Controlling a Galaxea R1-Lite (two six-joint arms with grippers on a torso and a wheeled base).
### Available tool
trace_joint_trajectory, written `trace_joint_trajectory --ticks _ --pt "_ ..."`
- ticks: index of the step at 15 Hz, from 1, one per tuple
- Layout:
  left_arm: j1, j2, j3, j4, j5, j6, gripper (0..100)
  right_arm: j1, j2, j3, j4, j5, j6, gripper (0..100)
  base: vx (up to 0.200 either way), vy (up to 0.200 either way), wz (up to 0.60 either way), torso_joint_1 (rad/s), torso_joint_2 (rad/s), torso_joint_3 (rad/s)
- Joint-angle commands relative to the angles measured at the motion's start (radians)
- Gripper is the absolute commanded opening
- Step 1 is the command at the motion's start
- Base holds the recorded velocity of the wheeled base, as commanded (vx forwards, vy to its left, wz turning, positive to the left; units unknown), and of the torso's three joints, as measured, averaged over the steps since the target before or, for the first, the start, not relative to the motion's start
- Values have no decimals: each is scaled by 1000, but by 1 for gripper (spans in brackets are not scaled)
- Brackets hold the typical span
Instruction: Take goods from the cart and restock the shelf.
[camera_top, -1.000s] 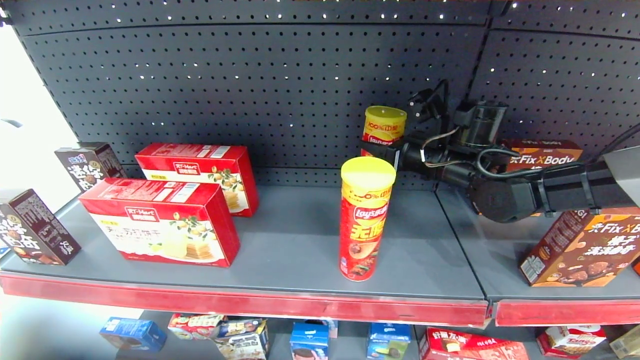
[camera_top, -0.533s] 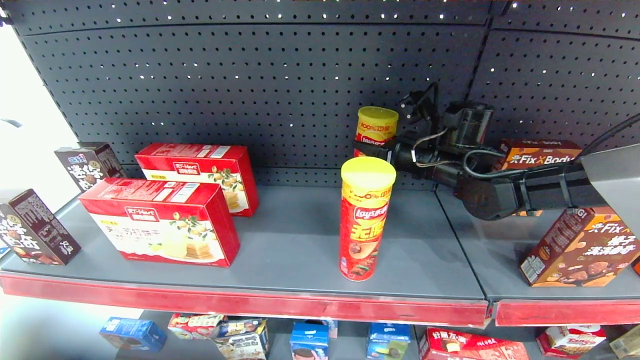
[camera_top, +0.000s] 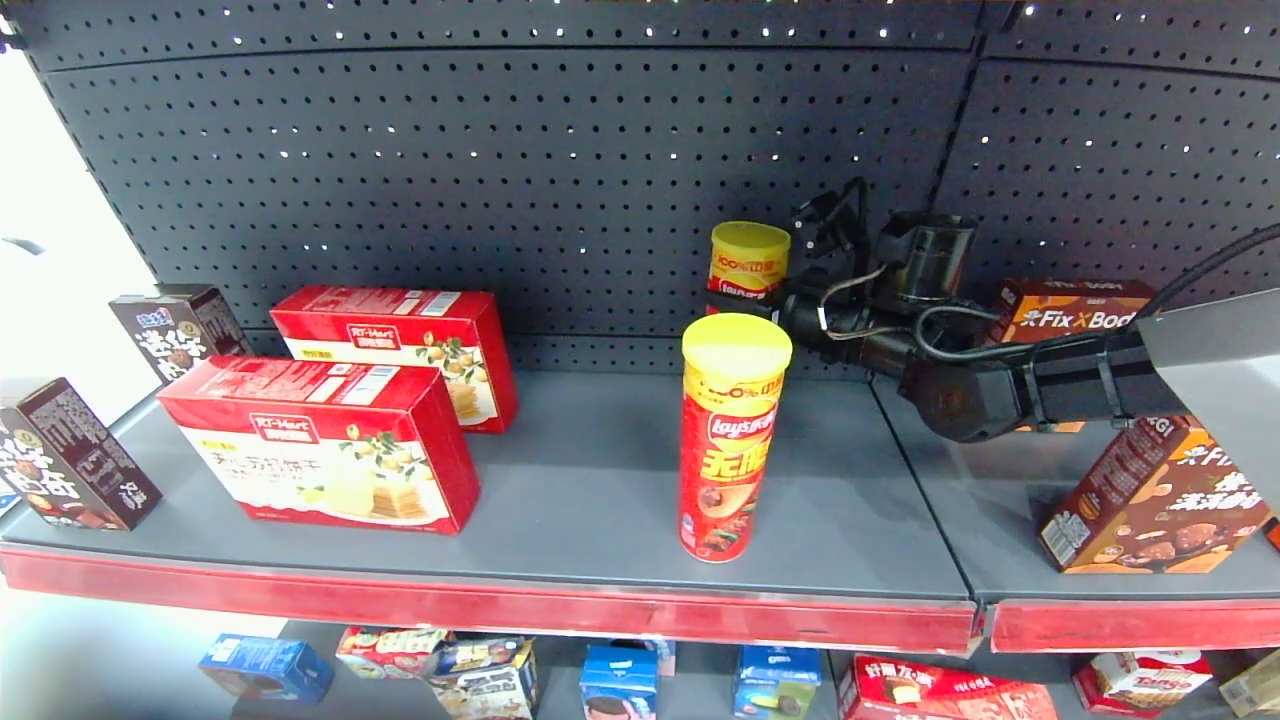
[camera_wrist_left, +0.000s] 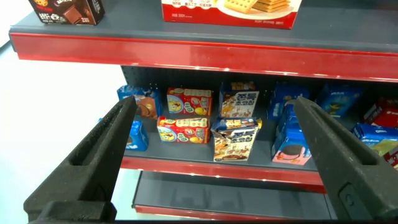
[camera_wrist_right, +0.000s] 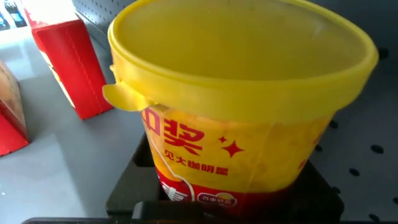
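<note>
Gripping a yellow-lidded chips can (camera_top: 748, 258) just under its lid, the right gripper (camera_top: 745, 297) is seen pressed against the can's 2 sides at the back of the grey shelf (camera_top: 580, 490), close to the black pegboard (camera_top: 450, 180). The can is held upright; its base is hidden behind a 2nd can (camera_top: 733, 450) of the same kind, which stands upright nearer the shelf's front edge, apart from the gripper. In the right wrist view the chips can (camera_wrist_right: 242, 106) is shown from above, with the right gripper (camera_wrist_right: 217, 199) clamped below the lid. To the left, 2 red biscuit boxes (camera_top: 320, 445) are set front and rear, with 2 dark boxes (camera_top: 70, 460) beyond. To the right, 2 brown boxes (camera_top: 1160, 500) are placed. The left gripper (camera_wrist_left: 211, 162) is shown spread wide with nothing between its fingers (camera_wrist_left: 99, 162), facing a lower shelf (camera_wrist_left: 186, 167) stocked with small boxes (camera_wrist_left: 186, 118).
</note>
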Motion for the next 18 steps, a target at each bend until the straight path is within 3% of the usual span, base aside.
trace_joint_trajectory --ticks 1,7,8,13,18 --pt "0 1 0 0 0 -1 100 0 6 -1 0 3 0 0 0 0 0 0 0 0" --pt "0 1 0 0 0 -1 100 -4 17 -1 0 23 -14 0 0 0 0 0 0 0" --pt "0 1 0 0 0 -1 100 -4 18 -1 0 23 -16 100 0 0 0 0 0 0" --pt "0 1 0 0 0 -1 100 -6 -6 31 0 21 -14 100 0 0 0 0 0 0" --pt "0 1 0 0 0 -1 100 -9 -123 228 -2 21 -16 100 0 0 0 0 0 0"
